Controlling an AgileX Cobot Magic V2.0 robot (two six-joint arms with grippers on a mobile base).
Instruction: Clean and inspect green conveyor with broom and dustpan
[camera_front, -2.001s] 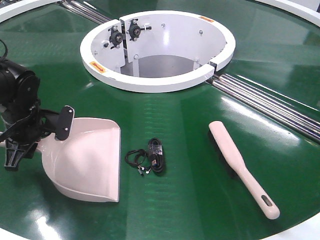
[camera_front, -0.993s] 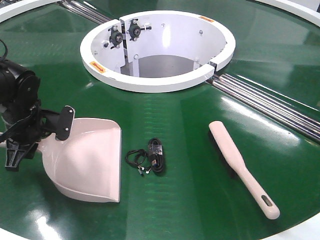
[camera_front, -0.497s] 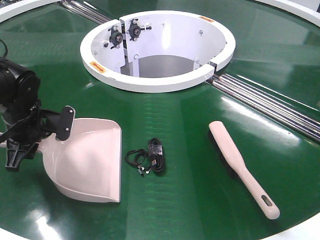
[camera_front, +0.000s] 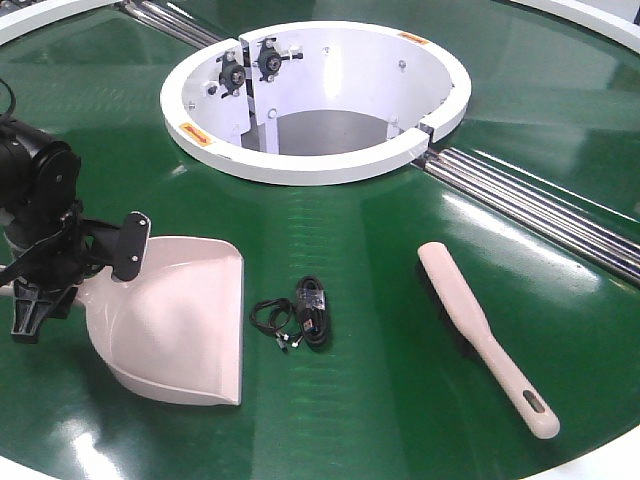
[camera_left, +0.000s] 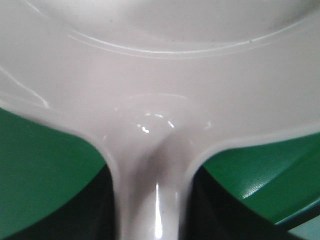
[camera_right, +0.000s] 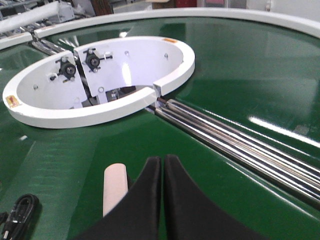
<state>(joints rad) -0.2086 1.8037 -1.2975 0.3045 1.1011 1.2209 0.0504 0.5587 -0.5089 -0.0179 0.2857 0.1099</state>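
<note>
Beyond the white outer rim (camera_right: 200, 11) far ahead of me, the room shows only as a thin strip. At far left, a white pipe (camera_right: 30, 17) lies among blurred grey equipment. Dark and reddish shapes (camera_right: 100, 5) crowd the middle. A pale wall (camera_right: 295, 6) shows at far right. Lighting is bright.

Factory/workshop: big green conveyor (camera_front: 380, 240) w/ steel rollers (camera_front: 520, 200), white ring (camera_front: 300, 165).

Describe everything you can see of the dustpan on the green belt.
The dustpan is pale pink-beige glossy plastic: a wide, empty scoop with a raised rim, narrowing to a handle. It sits left on the green conveyor, mouth toward a black cable bundle, apart from it. The left hand grips its handle, which is mostly hidden.
</note>
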